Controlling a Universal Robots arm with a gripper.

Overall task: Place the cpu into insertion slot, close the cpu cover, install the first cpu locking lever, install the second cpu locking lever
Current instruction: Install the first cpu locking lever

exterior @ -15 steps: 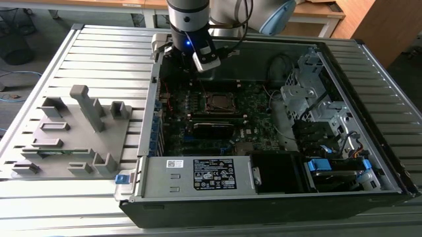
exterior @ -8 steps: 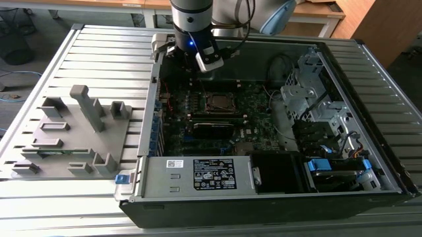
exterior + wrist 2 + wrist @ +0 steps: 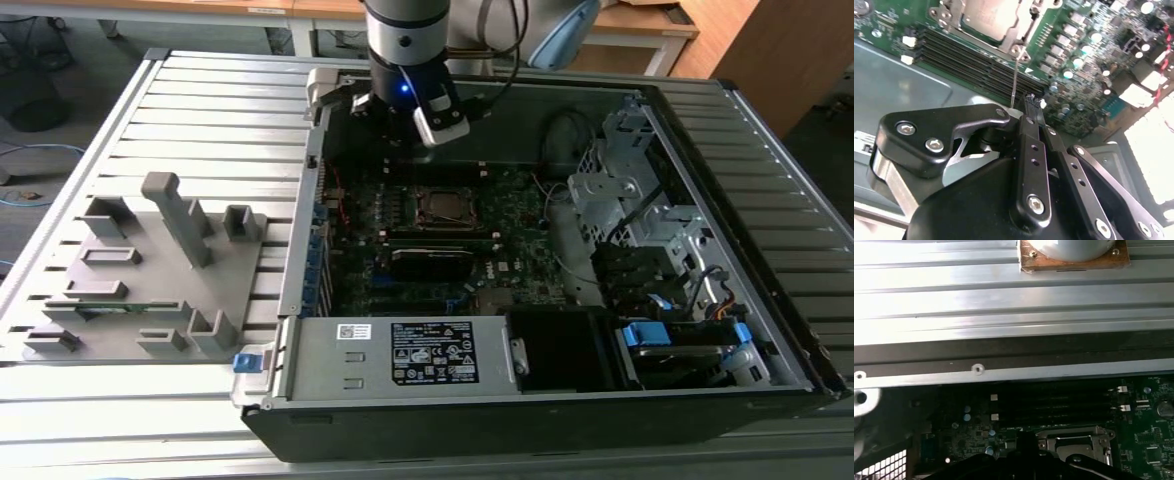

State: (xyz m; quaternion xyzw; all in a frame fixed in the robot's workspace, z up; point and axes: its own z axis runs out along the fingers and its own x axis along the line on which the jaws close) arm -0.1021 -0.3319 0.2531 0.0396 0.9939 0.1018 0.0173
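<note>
While the arm (image 3: 400, 40) hangs above, case: open black computer tower (image 3: 561, 400) on slatted aluminium surface (image 3: 200, 110).
Tool: black tool (image 3: 1034, 102), fingertips together, nothing visibly held, beside thin wire lever (image 3: 1015, 75).
Cpu: flat silver-grey square cpu (image 3: 985, 17) seated in green-board insertion slot (image 3: 445, 222), under silver frame cpu cover (image 3: 1015, 46).

An open computer case (image 3: 534, 428) lies on a slatted metal table (image 3: 214, 110), beside a grey fixture tray (image 3: 158, 288)

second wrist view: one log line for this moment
cpu: seated | cpu cover: down around it | locking lever: one standing upright | gripper: close beside that lever
</note>
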